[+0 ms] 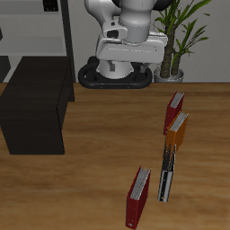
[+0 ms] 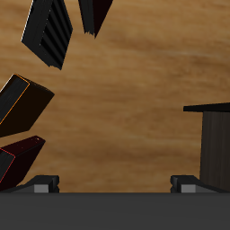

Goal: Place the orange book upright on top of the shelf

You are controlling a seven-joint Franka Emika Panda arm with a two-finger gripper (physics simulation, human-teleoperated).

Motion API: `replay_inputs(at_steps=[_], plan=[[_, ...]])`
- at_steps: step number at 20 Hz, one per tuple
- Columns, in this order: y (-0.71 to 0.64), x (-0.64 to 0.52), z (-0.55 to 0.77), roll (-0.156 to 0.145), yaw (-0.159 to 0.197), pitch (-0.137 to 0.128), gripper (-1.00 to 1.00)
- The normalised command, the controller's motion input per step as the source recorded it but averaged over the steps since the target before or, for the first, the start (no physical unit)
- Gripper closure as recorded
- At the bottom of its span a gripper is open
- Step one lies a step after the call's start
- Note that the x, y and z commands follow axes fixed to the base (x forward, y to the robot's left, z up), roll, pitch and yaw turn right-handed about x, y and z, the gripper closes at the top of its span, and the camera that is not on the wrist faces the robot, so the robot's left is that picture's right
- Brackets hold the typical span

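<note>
The orange book (image 1: pixel 179 133) stands on edge on the wooden floor, between a dark red book (image 1: pixel 174 110) behind it and a black-and-grey book (image 1: pixel 167 175) in front. In the wrist view the orange book (image 2: pixel 22 103) looks dark with orange edges. The shelf (image 1: pixel 36 103), a low black cabinet, stands across the floor from the books; one corner of it shows in the wrist view (image 2: pixel 211 135). My gripper (image 2: pixel 112 189) is open and empty, high up near the robot's base, far from the book and the shelf. Only its finger bases (image 2: pixel 40 184) show.
A second dark red book (image 1: pixel 137 196) stands nearest the front edge. A tall dark open-frame rack (image 1: pixel 36 36) stands behind the shelf. A potted plant (image 1: pixel 184 36) is at the back beside the robot's base (image 1: pixel 117 76).
</note>
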Motion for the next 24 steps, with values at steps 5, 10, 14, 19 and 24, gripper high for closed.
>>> replay_inputs(at_steps=[5, 10, 14, 19, 24], plan=[[0.40, 0.02, 0.04, 0.053, 0.014, -0.025, -1.00], [0.31, 0.11, 0.04, 0.036, -0.011, -0.013, -1.00], [0.26, 0.12, 0.00, 0.012, -0.019, -0.001, -1.00], [0.33, 0.17, -0.05, 0.014, -0.002, -0.006, -1.00], [0.25, 0.12, -0.04, 0.009, 0.007, -0.021, -1.00]])
